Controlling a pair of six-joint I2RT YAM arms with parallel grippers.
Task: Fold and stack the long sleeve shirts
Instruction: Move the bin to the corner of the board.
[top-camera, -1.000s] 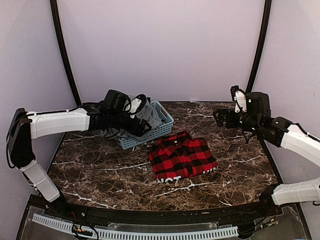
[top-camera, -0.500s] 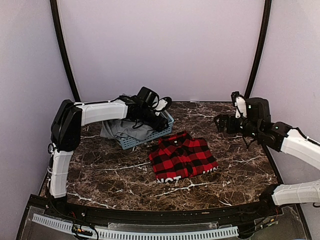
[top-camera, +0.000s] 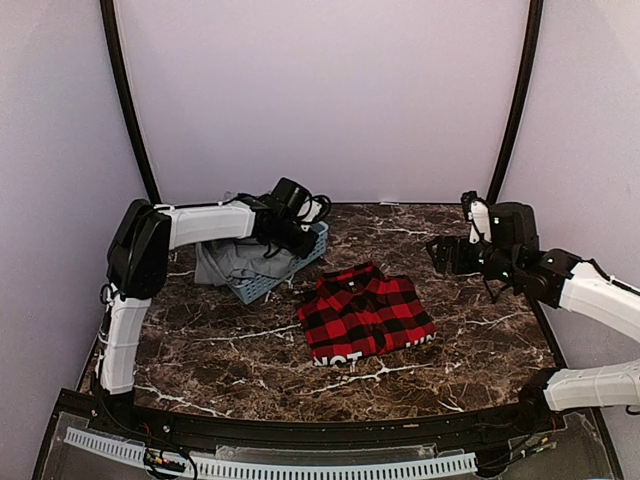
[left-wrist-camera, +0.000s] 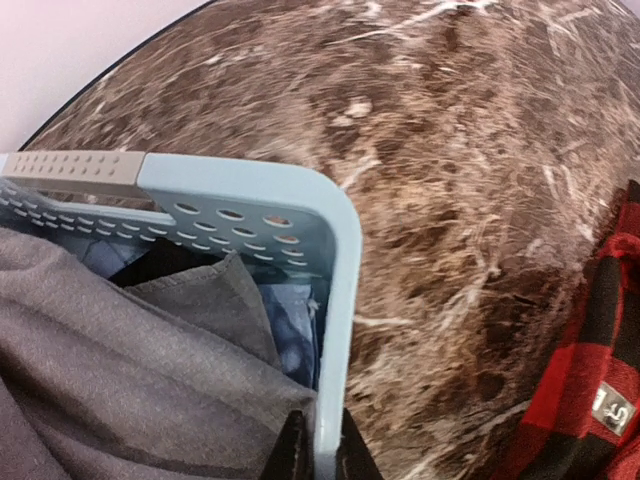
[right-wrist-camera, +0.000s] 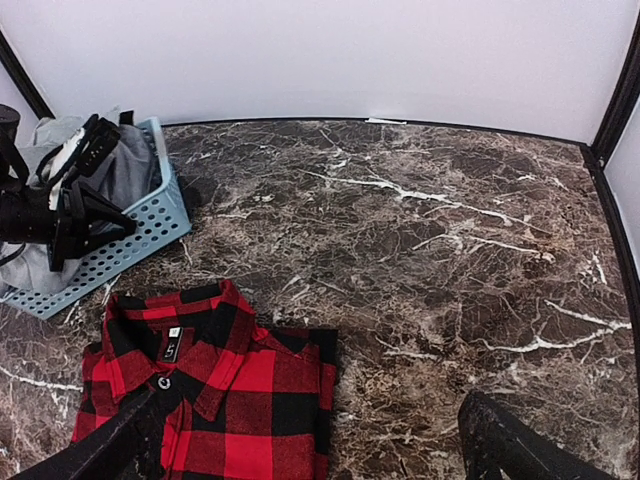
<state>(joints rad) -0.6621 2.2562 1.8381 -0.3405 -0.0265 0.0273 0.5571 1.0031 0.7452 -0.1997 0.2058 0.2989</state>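
The red-and-black plaid shirt (top-camera: 365, 315) lies folded at the table's middle, collar toward the back, with white lettering on its near edge. It also shows in the left wrist view (left-wrist-camera: 590, 370) and the right wrist view (right-wrist-camera: 215, 400). The grey shirt (top-camera: 230, 262) is bunched in a light blue basket (top-camera: 275, 278) at the back left and spills over its left side. My left gripper (top-camera: 305, 232) is shut on the basket's right rim (left-wrist-camera: 340, 270), one finger inside and one outside. My right gripper (top-camera: 445, 250) hovers open above the table, right of the plaid shirt, holding nothing.
Bare brown marble table (top-camera: 200, 340) surrounds the plaid shirt. Black curved frame posts (top-camera: 125, 100) rise at both back corners against the pale walls. A blue cloth (left-wrist-camera: 295, 340) shows inside the basket under the grey shirt.
My left arm swung right and down over the basket and its gripper closed on the rim. The basket slid a little to the left. The right arm barely moved.
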